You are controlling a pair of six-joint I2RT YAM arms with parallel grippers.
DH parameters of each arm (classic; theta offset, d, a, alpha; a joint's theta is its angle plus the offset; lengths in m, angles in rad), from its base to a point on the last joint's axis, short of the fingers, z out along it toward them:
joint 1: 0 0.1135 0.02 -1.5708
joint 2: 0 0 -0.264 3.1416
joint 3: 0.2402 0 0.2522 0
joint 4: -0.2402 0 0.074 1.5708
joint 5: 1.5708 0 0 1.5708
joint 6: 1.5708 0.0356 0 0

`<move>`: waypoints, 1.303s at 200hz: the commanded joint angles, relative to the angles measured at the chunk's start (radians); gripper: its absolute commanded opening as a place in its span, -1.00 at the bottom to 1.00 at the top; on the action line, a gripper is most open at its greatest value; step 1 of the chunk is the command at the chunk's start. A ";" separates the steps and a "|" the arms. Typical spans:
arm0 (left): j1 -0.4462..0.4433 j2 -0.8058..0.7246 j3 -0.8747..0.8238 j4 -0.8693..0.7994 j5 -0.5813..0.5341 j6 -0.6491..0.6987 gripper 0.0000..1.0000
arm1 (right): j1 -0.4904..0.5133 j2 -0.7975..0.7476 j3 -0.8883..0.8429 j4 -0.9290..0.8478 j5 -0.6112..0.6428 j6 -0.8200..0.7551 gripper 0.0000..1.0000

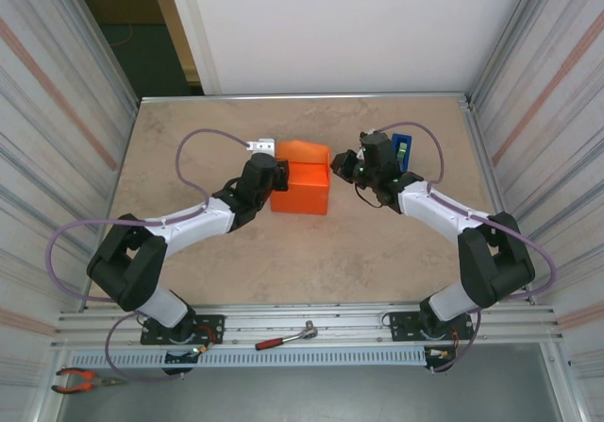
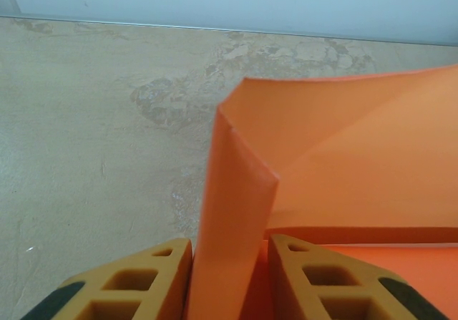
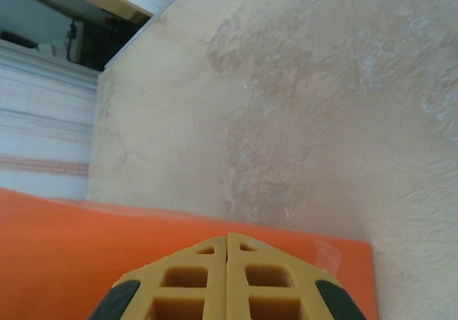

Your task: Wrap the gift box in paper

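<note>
- The paper (image 1: pixel 300 188) is lying folded into a boxy orange parcel at the middle of the table (image 1: pixel 236 261).
- The left gripper (image 2: pixel 227 252) is working at the parcel's left side, its fingers (image 2: pixel 143 284) pinching an upright fold of the paper between them.
- The right gripper (image 3: pixel 227 245) is hanging at the parcel's right edge, its jaws pressed together and holding nothing.
- A blue tape dispenser (image 1: pixel 403 148) is sitting just behind the right arm.

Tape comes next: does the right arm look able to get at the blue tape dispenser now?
Probably yes: the blue tape dispenser stands right beside that arm's wrist, nothing blocking it. The right gripper is shut and points at the paper, so it would have to swing back.
</note>
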 commanded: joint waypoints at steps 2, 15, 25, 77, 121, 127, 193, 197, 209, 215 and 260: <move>-0.008 0.022 0.018 -0.058 -0.007 0.023 -0.33 | -0.018 -0.014 0.028 -0.017 0.015 -0.022 -1.00; -0.009 0.022 0.018 -0.059 -0.008 0.024 -0.33 | -0.021 0.000 0.036 -0.019 0.008 -0.024 -1.00; -0.008 0.025 0.019 -0.062 -0.008 0.024 -0.33 | -0.022 0.014 0.046 -0.019 -0.003 -0.024 -1.00; -0.009 0.028 0.024 -0.069 -0.009 0.024 -0.33 | 0.013 0.045 0.059 0.023 -0.054 -0.036 -1.00; -0.008 0.033 0.026 -0.066 -0.010 0.022 -0.33 | 0.038 0.034 0.054 0.031 -0.075 -0.052 -1.00; -0.009 0.033 0.026 -0.066 -0.009 0.022 -0.33 | 0.040 0.032 0.053 0.030 -0.074 -0.054 -1.00; -0.009 0.031 0.024 -0.067 -0.011 0.019 -0.33 | 0.065 0.052 0.074 0.024 -0.086 -0.073 -1.00; -0.008 0.031 0.024 -0.067 -0.011 0.018 -0.33 | 0.068 0.054 0.076 0.023 -0.087 -0.076 -1.00; -0.008 0.031 0.024 -0.067 -0.010 0.017 -0.34 | 0.079 0.062 0.080 0.015 -0.090 -0.087 -1.00; -0.009 0.032 0.024 -0.066 -0.009 0.017 -0.33 | 0.084 0.066 0.084 0.007 -0.088 -0.095 -1.00; -0.009 0.032 0.026 -0.069 -0.008 0.014 -0.34 | 0.118 0.094 0.102 -0.083 -0.062 -0.169 -1.00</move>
